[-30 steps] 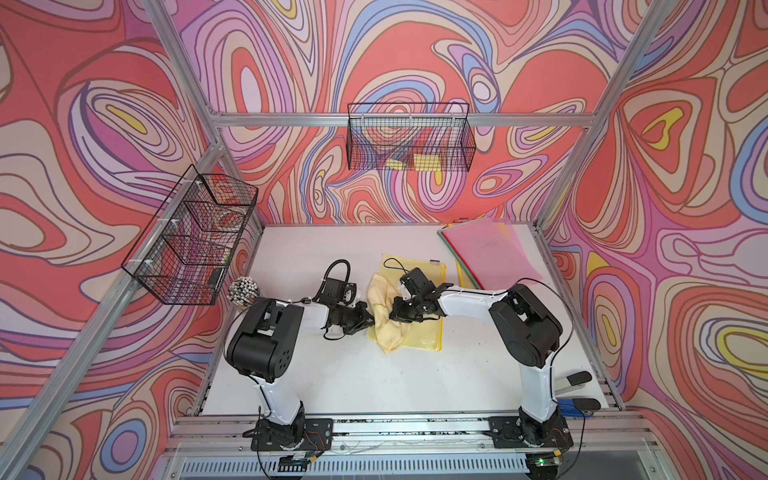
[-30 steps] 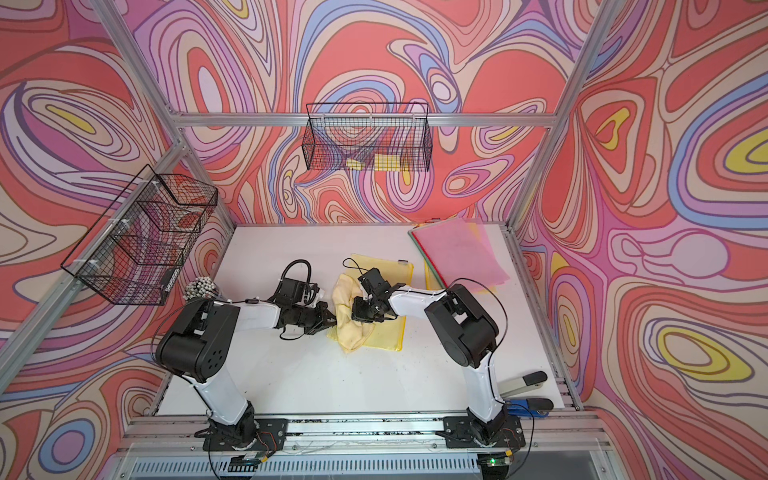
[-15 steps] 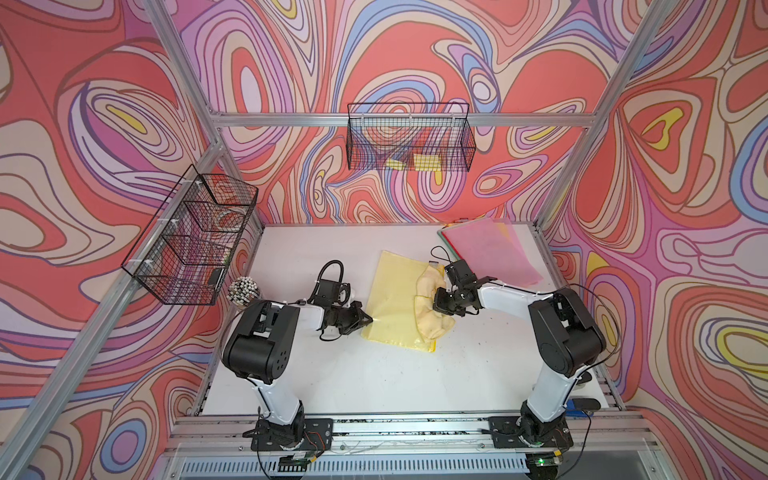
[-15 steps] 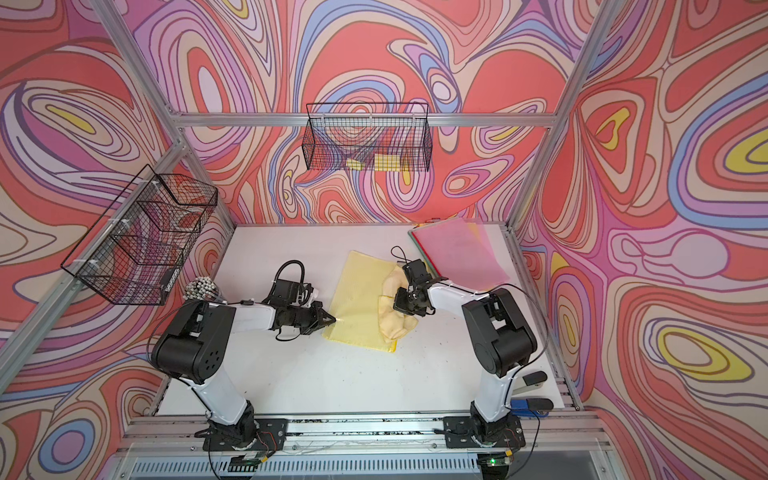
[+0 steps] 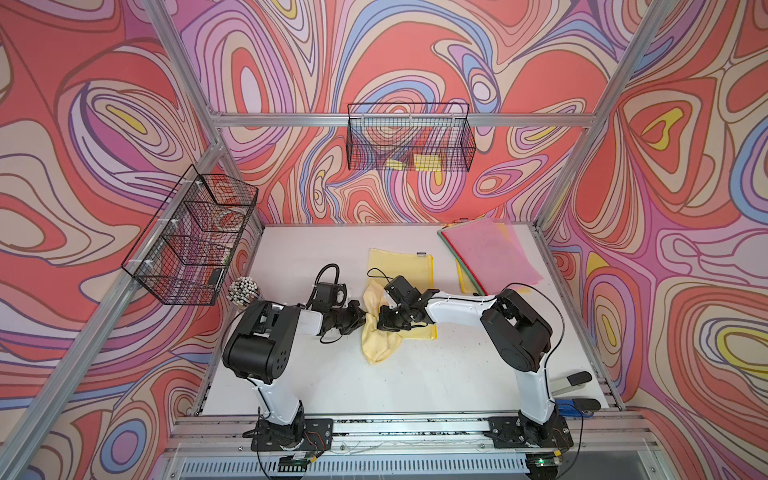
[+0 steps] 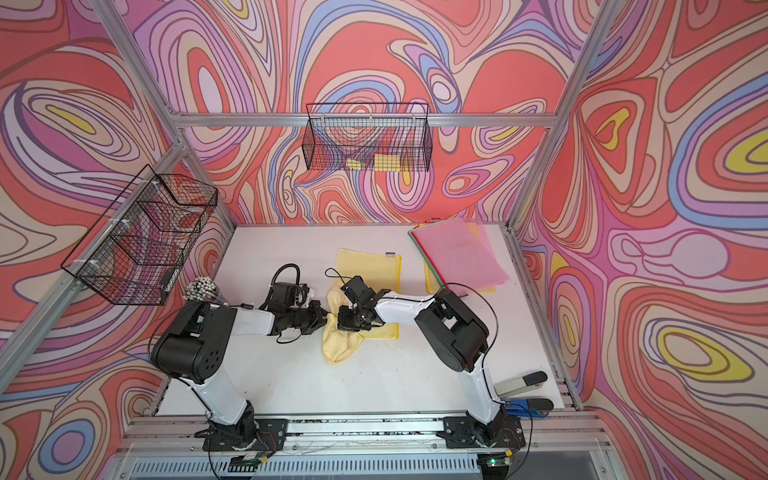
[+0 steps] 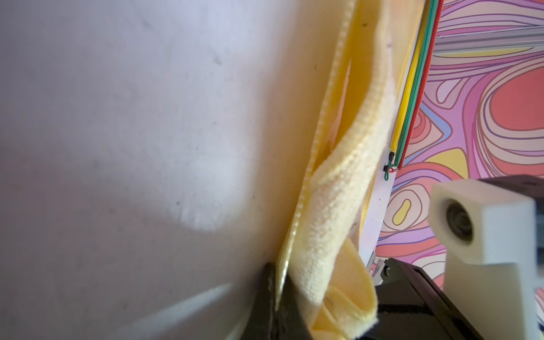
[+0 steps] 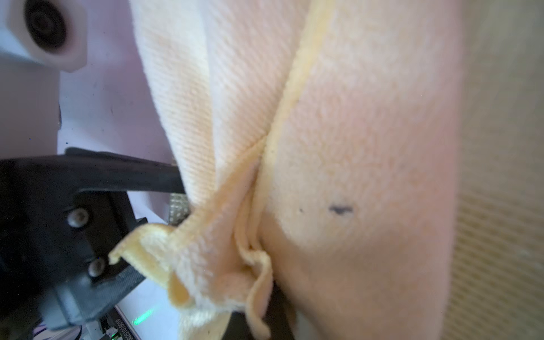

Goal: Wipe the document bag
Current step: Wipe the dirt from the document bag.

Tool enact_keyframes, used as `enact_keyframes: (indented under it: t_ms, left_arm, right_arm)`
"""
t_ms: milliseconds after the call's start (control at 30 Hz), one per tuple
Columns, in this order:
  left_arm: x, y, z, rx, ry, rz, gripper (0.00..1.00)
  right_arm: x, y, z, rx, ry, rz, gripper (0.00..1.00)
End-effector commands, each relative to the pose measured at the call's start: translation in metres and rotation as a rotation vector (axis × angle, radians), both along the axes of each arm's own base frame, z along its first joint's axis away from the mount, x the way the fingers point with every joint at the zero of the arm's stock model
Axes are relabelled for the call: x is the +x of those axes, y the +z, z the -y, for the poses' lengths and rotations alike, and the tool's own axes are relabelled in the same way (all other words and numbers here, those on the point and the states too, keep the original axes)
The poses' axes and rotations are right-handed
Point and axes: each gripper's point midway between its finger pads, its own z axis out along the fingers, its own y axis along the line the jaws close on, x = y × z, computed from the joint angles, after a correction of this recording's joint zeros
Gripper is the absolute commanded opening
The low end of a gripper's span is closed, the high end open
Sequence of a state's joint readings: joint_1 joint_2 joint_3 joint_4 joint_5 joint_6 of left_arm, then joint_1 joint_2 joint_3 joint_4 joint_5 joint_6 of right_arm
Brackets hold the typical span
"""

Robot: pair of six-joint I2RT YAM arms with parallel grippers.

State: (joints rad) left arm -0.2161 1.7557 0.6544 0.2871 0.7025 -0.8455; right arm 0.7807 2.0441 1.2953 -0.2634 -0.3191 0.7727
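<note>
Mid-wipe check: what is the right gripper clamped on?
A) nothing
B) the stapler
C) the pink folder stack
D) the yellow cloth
D: the right wrist view shows the right gripper shut on bunched folds of the yellow cloth, which drapes over the document bag in both top views.

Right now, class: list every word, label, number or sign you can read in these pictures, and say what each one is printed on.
Nothing can be quoted with certainty.
Right wrist view, printed code by the green light: rotated, too blurred to read.
In both top views, yellow notes in the back wire basket: too small to show writing.
On the yellow document bag and cloth: no writing shows.
</note>
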Motion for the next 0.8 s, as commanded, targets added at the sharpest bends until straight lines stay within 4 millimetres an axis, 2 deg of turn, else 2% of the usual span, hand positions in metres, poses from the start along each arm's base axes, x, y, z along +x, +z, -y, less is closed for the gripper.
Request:
enact_keyframes:
  t_ms: [0, 233, 333, 400, 467, 500, 567, 700, 767]
  left_arm:
    - [-0.002, -0.017, -0.015, 0.072, 0.058, -0.043, 0.0]
    - [-0.004, -0.018, -0.017, 0.085, 0.055, -0.047, 0.0]
    - [-0.004, -0.017, -0.018, 0.08, 0.057, -0.05, 0.0]
    - [-0.004, -0.016, -0.018, 0.08, 0.057, -0.046, 0.0]
    - [-0.004, -0.015, -0.018, 0.077, 0.057, -0.046, 0.0]
    - [-0.004, -0.015, -0.018, 0.075, 0.058, -0.049, 0.0]
    - [-0.002, -0.014, -0.015, 0.056, 0.056, -0.051, 0.0]
    - [-0.001, -0.013, -0.013, 0.038, 0.06, -0.052, 0.0]
    - [-0.001, -0.013, -0.013, 0.041, 0.06, -0.051, 0.0]
  right_arm:
    - [0.001, -0.021, 0.051, -0.106, -0.092, -0.042, 0.0]
    - [-0.001, -0.033, 0.165, -0.228, -0.253, -0.086, 0.0]
    - [-0.002, -0.029, 0.198, -0.274, -0.292, -0.085, 0.0]
    - [0.004, -0.014, 0.203, -0.274, -0.301, -0.048, 0.0]
    - [0.012, -0.002, 0.19, -0.248, -0.286, -0.01, 0.0]
    - [0.016, 0.004, 0.176, -0.227, -0.264, 0.009, 0.0]
    - [0.019, 0.011, 0.139, -0.201, -0.207, 0.036, 0.0]
    - [0.011, 0.011, 0.052, -0.14, -0.069, 0.052, 0.0]
    - [0.007, 0.008, 0.021, -0.084, -0.034, 0.039, 0.0]
